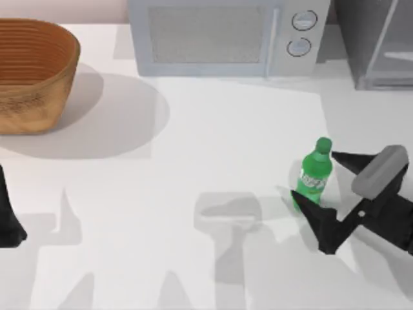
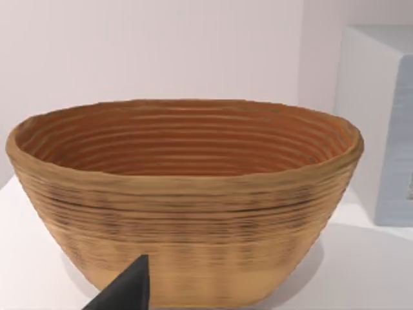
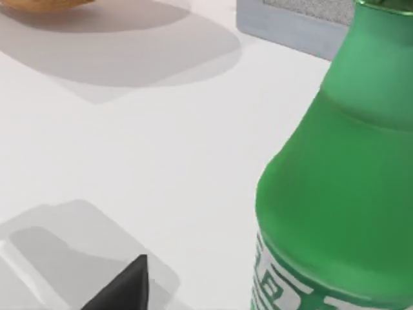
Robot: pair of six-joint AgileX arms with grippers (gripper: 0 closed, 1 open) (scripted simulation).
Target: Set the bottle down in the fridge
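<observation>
Right gripper [image 1: 326,194] spread around upright bottle [image 1: 314,173], apparently not touching; basket [image 1: 32,77] empty.

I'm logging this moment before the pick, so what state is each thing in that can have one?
bottle: upright on the table, cap on, not gripped.
right gripper: open, fingers either side of the bottle.
left gripper: parked at the table's left edge.
fridge: at the back right; whether its door is open cannot be told.
microwave: door shut.
basket: upright, nothing inside.
</observation>
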